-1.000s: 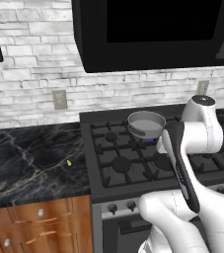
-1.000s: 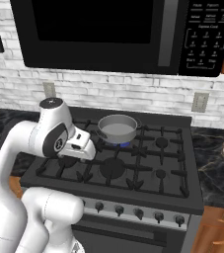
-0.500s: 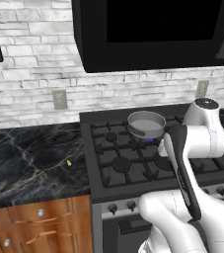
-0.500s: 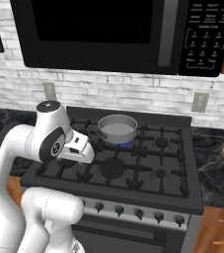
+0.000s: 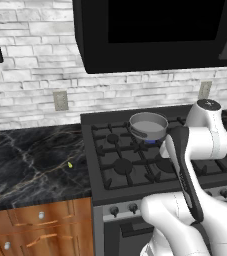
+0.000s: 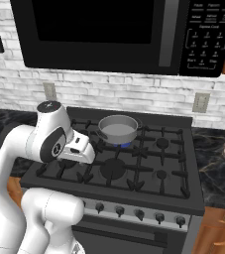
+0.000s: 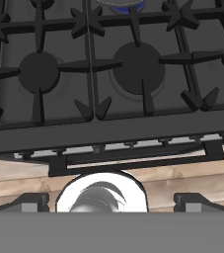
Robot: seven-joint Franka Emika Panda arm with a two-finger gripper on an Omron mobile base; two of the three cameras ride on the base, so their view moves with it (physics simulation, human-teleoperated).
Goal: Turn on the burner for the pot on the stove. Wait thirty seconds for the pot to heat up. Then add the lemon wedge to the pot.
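Since the earlier frames the arm's upper joint has shifted slightly; pot (image 6: 118, 128), flame and lemon wedge (image 5: 70, 164) are unchanged. Pot sits on the lit rear burner (image 6: 120, 144) of the stove (image 6: 148, 184). Wedge lies on the counter (image 5: 25, 165), left of the stove. Claw (image 7: 111, 201) is wide open, holding nothing, above the front edge. Microwave keypad text is too small to read.

we see open black marble counter (image 5: 25, 165) left | front black iron grates (image 6: 114, 171) bare | grey metal pot (image 6: 118, 128) blocks back burner
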